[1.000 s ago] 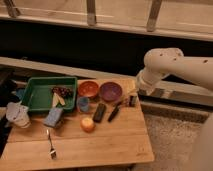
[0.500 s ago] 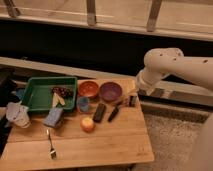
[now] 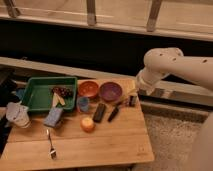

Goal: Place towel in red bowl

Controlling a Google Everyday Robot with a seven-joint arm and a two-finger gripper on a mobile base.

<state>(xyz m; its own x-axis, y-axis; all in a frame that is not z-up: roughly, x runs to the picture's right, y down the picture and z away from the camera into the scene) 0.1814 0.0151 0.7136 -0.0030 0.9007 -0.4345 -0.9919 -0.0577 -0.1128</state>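
The red bowl (image 3: 88,89) stands at the back middle of the wooden table (image 3: 115,145), just right of a green tray. A pale crumpled cloth that looks like the towel (image 3: 17,114) lies at the table's far left edge. My gripper (image 3: 131,99) hangs from the white arm (image 3: 167,64) at the table's back right, beside a purple bowl (image 3: 110,91). It is well to the right of the red bowl and far from the towel.
The green tray (image 3: 35,95) holds dark grapes (image 3: 62,92). A blue cup (image 3: 83,104), a black block (image 3: 99,112), a dark marker (image 3: 113,114), an orange fruit (image 3: 87,124), a blue sponge (image 3: 53,117) and a fork (image 3: 51,145) lie on the table.
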